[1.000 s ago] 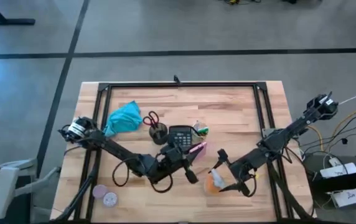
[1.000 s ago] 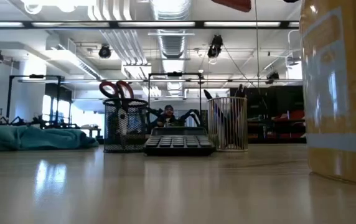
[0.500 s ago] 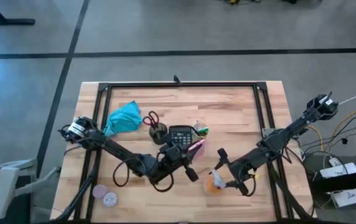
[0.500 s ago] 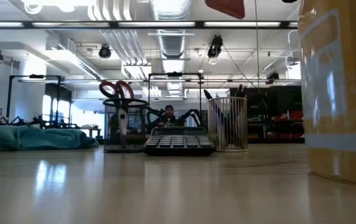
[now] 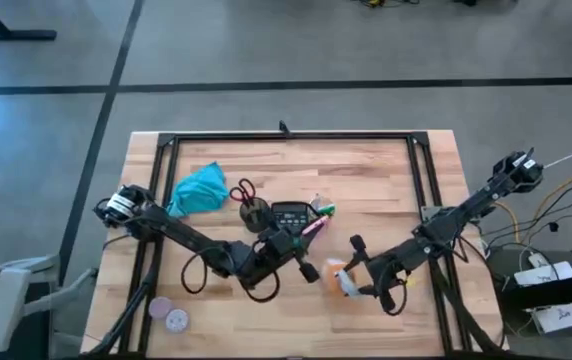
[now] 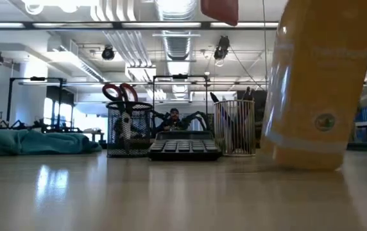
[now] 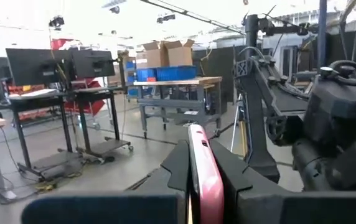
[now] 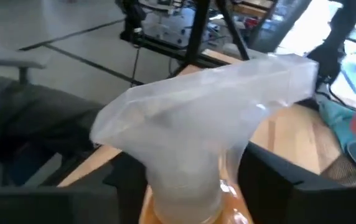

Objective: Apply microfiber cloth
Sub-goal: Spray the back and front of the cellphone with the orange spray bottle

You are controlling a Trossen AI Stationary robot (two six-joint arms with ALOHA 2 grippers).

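The orange spray bottle ran off the top of the low view, so its head was out of sight there; from the right wrist only the pale trigger head showed, the body cut off below, between the right gripper's fingers. From above, the right gripper hid only part of that bottle. The pink object between the left gripper's fingers was seen edge-on, too little to name. Far past both grippers, a seated person was too small to make out.
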